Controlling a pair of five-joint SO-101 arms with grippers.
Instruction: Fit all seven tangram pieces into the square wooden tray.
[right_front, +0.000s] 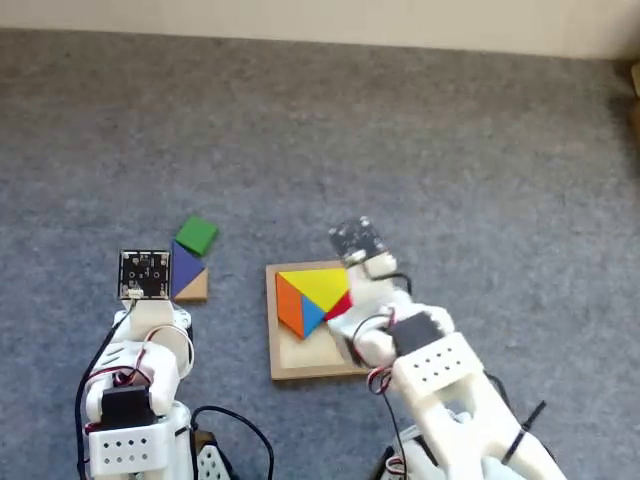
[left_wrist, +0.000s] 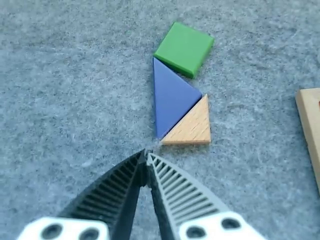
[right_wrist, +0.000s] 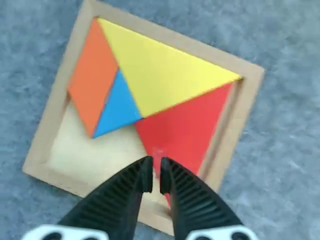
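The square wooden tray (right_front: 310, 372) lies just below the middle of the high frame on the grey worktop (right_front: 450, 150), and it is the biggest thing we could upset. The right hand (right_wrist: 152, 170) hovers low over it, fingers drawn almost together on nothing, and a push from there could slide the whole tray.

Under that hand lies the red triangle (right_wrist: 190, 125), set against the yellow triangle (right_wrist: 160, 70). The fingers hide one of its tips, so it may be riding on the rim rather than lying flat. A nudge could also shove the orange parallelogram (right_wrist: 95, 75) and the small blue triangle (right_wrist: 117, 105) out of line, narrowing the bare corner left for the rest.

Three pieces wait outside the tray, at centre left of the high frame. The indigo triangle (left_wrist: 172, 97) has the green square (left_wrist: 184, 49) touching one of its corners and the wooden triangle (left_wrist: 192, 127) lying along one edge.

The left hand (left_wrist: 147, 157), closed and empty, points its tips just beside the wooden triangle. Because the three pieces touch, we judge that gripping one would drag its neighbours. The right arm over the tray also stands in the way of any piece brought across.
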